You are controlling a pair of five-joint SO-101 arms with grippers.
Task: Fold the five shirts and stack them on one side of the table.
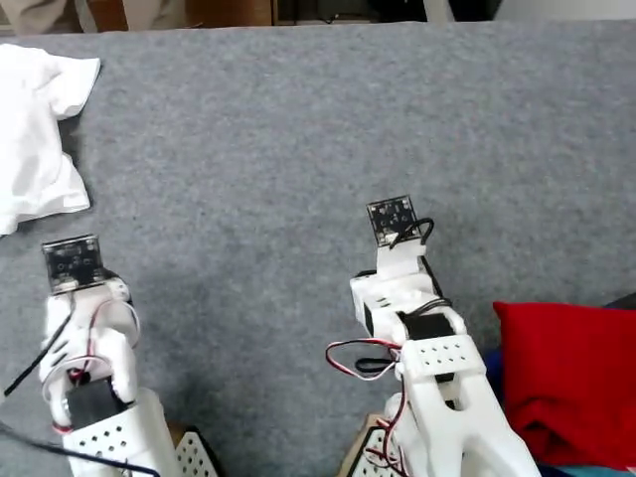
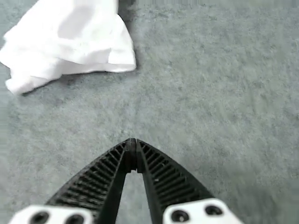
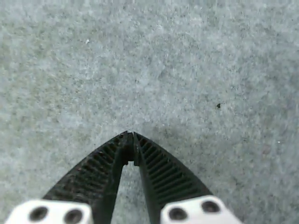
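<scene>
Currently the white shirt (image 1: 35, 129) lies crumpled and unfolded at the counter's (image 1: 298, 119) far left, running past the high view's edge. The red shirt (image 1: 566, 378) sits folded at the near right, just beside the right arm (image 1: 427, 358). Left jaws are closed and empty, pointed toward the white shirt but apart from it. Right jaws are closed and empty over grey felt.

Risk: pinching one loose layer would likely drag the heap bunched instead of spreading it.

Grey felt lies between the left arm (image 1: 89, 368) and the shirt.
</scene>
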